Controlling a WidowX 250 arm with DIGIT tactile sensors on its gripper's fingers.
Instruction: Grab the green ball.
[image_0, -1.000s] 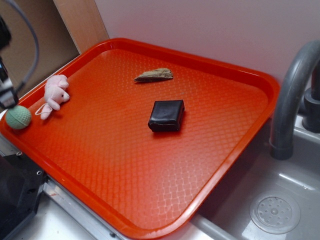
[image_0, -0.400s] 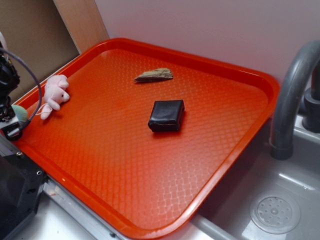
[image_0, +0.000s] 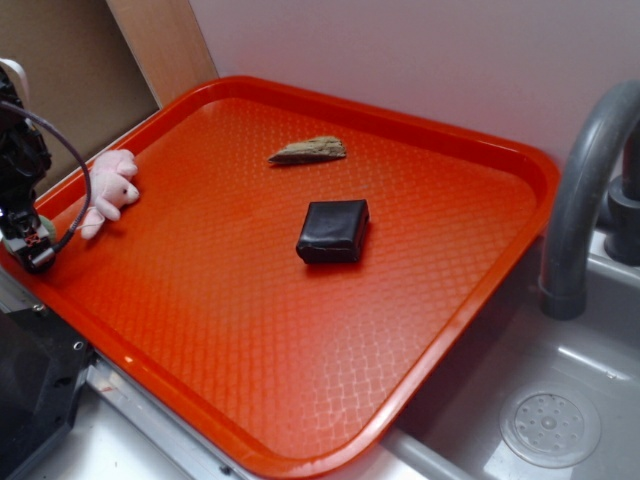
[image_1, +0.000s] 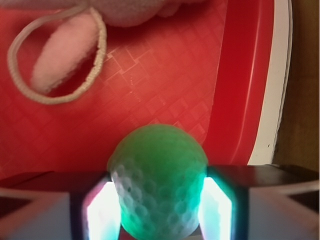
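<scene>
Green ball (image_1: 157, 182) at bottom centre of the wrist view, sitting between the fingers (image_1: 102, 210) of the hand (image_1: 159, 210), on the red tray (image_1: 240, 100). Fingers touching both sides, closed around it. Pink plush bunny (image_0: 110, 185) near, at far left of the exterior frame.

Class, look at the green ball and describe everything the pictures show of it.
The green ball is small, round and pale mint-green, its dimpled surface like a golf ball's. It sits on the red tray near the rim, between the end effector fingers, which flank it closely. The pink plush toy lies beyond, apart. The exterior view hides it.
</scene>
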